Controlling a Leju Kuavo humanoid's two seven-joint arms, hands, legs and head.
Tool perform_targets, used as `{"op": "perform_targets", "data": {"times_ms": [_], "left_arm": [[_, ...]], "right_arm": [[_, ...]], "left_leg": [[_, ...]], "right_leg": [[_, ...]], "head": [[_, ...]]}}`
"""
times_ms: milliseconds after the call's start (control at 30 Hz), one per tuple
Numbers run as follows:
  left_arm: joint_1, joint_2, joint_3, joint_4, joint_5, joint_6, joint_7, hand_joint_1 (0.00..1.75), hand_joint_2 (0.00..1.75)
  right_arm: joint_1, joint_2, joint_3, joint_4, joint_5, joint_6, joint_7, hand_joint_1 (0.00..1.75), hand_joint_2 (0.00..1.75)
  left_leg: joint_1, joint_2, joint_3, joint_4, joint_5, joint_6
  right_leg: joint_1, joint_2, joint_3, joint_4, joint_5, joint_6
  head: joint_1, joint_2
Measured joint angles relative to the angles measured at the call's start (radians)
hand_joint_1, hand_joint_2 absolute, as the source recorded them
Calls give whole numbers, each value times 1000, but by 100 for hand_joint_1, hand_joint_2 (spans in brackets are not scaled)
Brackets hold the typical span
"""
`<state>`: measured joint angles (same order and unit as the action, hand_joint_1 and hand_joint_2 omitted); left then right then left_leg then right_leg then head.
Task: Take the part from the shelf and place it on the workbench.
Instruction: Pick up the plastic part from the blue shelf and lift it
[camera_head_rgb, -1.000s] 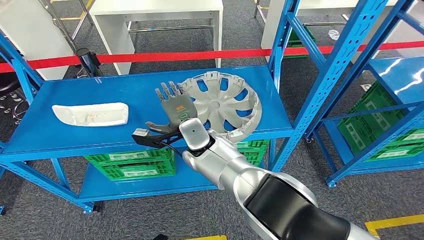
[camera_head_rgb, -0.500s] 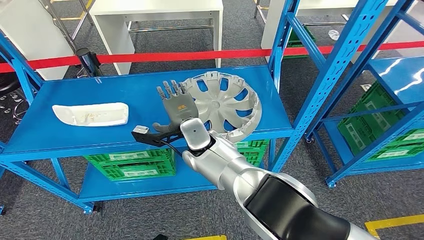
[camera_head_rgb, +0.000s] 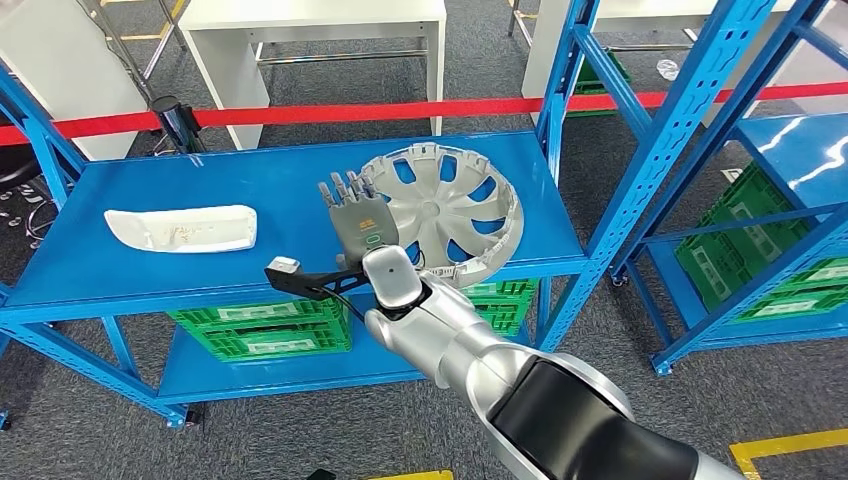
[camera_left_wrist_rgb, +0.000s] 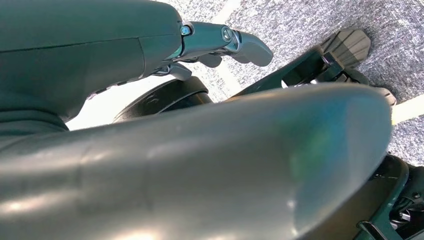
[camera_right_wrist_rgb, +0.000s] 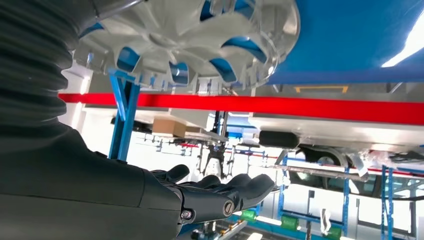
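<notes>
So the silver wheel cover is lying flat on the top deck of the blue shelf, over toward the right end, its near rim just about at the shelf's front edge and its right side close to the blue upright post. The right hand is stretched out over the deck at the cover's left rim, fingers straight and a bit apart, palm facing down, nothing in it. From the right wrist view the fingertips look extended with a gap between them and the cover, so I'd say not touching, though the head view overlaps them and makes it hard to call.

Left of the hand there's a wide stretch of bare blue deck, then a white curved trim piece well apart near the left end. Green crates sit on the lower level.

The left hand is hanging by the floor, fingers loosely curled, holding nothing as far as I can tell.
</notes>
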<state>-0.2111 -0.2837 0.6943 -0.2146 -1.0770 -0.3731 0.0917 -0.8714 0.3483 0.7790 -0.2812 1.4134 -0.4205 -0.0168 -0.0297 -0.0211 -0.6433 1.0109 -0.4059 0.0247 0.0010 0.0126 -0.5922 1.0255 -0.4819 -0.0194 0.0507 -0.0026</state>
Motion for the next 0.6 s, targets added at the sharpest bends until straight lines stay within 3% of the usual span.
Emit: {"op": "perform_targets", "data": {"times_ms": [600], "left_arm": [[-1,0,-7,0,-10,0,19,0,0]], "right_arm": [[74,8,0,0,-38,-10,-8,0,175]], "left_leg": [[0,0,0,0,-1,0]], "right_leg": [[0,0,0,0,0,0]], "head": [[0,0]]}}
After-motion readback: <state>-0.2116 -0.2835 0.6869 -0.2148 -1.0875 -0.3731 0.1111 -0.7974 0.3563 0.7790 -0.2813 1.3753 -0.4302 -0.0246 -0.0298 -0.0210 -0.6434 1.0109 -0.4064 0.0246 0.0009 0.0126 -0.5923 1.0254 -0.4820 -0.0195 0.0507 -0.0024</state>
